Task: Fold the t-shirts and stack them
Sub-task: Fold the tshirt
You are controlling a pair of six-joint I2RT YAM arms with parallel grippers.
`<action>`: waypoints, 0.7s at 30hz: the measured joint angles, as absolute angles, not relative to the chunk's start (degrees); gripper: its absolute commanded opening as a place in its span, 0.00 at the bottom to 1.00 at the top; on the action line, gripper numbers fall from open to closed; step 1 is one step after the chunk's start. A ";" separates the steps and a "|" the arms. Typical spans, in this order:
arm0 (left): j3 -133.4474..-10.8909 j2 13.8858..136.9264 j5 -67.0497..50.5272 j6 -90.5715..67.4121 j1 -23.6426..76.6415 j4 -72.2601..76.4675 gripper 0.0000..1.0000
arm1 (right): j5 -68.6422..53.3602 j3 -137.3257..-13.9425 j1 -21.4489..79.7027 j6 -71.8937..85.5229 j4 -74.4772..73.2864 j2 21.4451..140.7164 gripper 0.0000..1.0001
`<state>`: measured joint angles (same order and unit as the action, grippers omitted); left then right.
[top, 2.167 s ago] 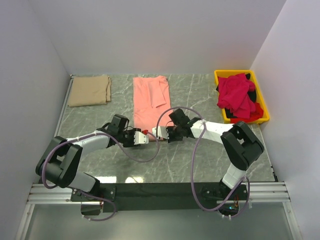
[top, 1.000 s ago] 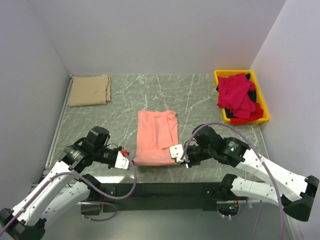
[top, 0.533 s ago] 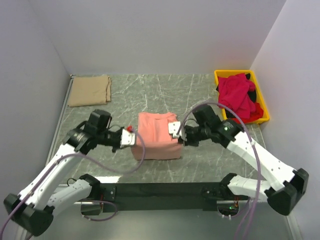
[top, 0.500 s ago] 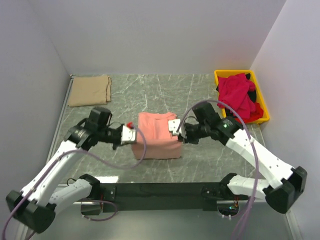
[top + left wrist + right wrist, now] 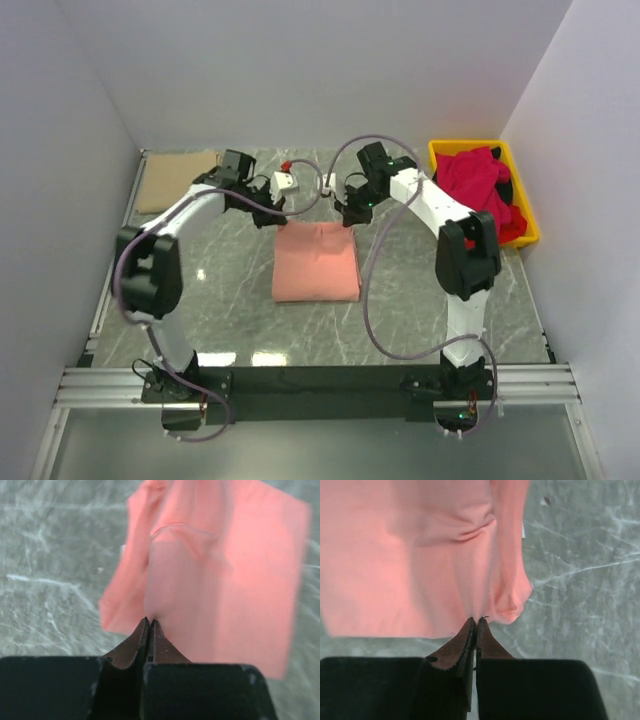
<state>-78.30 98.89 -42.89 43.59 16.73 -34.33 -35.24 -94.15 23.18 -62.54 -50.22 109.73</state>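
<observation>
The salmon-pink t-shirt (image 5: 316,265) lies mid-table as a folded rectangle. It fills much of the left wrist view (image 5: 225,580) and the right wrist view (image 5: 395,555). My left gripper (image 5: 284,192) hangs over the shirt's far left edge. Its jaws are shut (image 5: 149,621), with pink cloth drawn up to their tips. My right gripper (image 5: 334,195) hangs over the far right edge, also shut (image 5: 478,619), and creases in the cloth run to its tips. The tan t-shirt (image 5: 170,180) lies folded at the far left. The crimson t-shirts (image 5: 470,190) are heaped in the bin.
The yellow bin (image 5: 527,228) stands at the far right against the wall. White walls close in the marble table (image 5: 420,300) on three sides. Both arms stretch across it toward the back, with their cables looping above the pink shirt.
Both grippers have swept from mid-table toward the far side, carrying the pink shirt's edge over. The shirt now lies as a flatter, shorter rectangle.
</observation>
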 measured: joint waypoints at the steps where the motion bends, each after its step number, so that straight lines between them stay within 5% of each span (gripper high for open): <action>1: -79.96 102.15 -42.19 42.54 16.53 -33.15 0.04 | -34.98 -96.88 22.87 -62.52 -50.06 113.49 0.01; 5: -84.49 113.10 -39.05 39.07 15.81 -31.51 0.20 | -33.12 -102.69 22.11 -61.12 -50.89 122.69 0.08; 6: -85.62 115.26 -38.39 38.09 15.70 -31.53 0.23 | -32.42 -103.81 22.06 -60.42 -50.98 124.16 0.19; 9: -87.90 119.79 -37.06 35.29 14.94 -31.33 0.34 | -31.00 -106.59 21.80 -57.95 -51.68 126.63 0.29; 21: -81.60 112.49 -42.02 26.04 9.21 -28.56 0.38 | -33.06 -109.40 21.32 -45.32 -55.27 126.96 0.30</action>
